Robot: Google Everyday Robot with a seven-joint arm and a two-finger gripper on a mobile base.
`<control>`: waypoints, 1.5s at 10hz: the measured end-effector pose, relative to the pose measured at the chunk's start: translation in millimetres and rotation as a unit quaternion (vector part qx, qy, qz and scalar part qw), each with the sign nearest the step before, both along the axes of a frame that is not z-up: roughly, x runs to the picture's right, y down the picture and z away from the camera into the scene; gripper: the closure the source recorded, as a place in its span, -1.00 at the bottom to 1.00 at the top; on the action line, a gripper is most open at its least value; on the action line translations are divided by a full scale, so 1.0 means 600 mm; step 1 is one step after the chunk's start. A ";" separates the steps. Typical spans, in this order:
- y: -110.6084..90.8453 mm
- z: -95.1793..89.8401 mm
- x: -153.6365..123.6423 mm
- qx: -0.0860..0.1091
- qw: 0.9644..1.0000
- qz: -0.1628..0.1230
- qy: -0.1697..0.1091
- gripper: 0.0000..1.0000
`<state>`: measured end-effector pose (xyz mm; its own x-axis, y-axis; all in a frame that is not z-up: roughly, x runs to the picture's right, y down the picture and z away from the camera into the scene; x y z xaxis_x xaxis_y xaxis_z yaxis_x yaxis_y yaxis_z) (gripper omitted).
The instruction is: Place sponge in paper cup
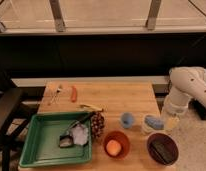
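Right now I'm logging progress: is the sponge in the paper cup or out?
In, or at least on top: the sponge sits at the paper cup's rim. How deep, cannot tell. The end effector is right beside it.

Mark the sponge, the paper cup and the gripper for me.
sponge (pixel 154 121), camera view: top face of the light-blue block.
paper cup (pixel 148 129), camera view: the cup's left wall, below the sponge.
gripper (pixel 170 122), camera view: pale lower end of the arm, right of the sponge.
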<state>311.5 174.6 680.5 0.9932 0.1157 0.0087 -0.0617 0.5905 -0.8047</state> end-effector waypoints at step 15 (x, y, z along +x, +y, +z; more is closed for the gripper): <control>-0.043 -0.009 0.022 0.017 1.000 0.010 0.011 -0.47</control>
